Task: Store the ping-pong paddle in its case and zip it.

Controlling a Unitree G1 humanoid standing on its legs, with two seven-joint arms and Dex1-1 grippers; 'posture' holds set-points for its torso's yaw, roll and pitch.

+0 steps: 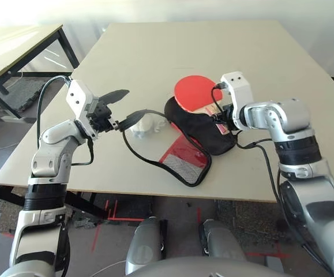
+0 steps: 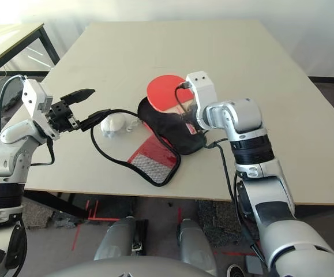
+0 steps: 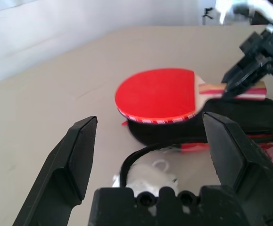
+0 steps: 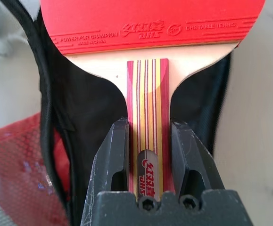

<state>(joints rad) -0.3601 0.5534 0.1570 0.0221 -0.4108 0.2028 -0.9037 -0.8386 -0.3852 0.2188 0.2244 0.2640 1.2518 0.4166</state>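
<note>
Item: ping-pong paddle [image 4: 148, 70], red rubber face up, striped wooden handle clamped between the fingers of the right pincer [image 4: 148, 141]; blade lies over the black half of its case [image 1: 204, 130], presumably lined up for sliding in. Item: case, unzipped on the counter [image 1: 155, 52], red mesh-pocket flap [image 1: 184, 158] spread toward the near edge. Item: left pincer [image 1: 117, 109], fingers spread wide, apparently hooking the open zip rim to hold the mouth apart. Item: whitish pom-pom [image 1: 143, 126], beside the rim.

head stereo pair looks down over the table [image 1: 241, 69]; wrist cameras both face the ping-pong paddle [image 4: 145, 28], the right one from close, the left one from farther off.
</note>
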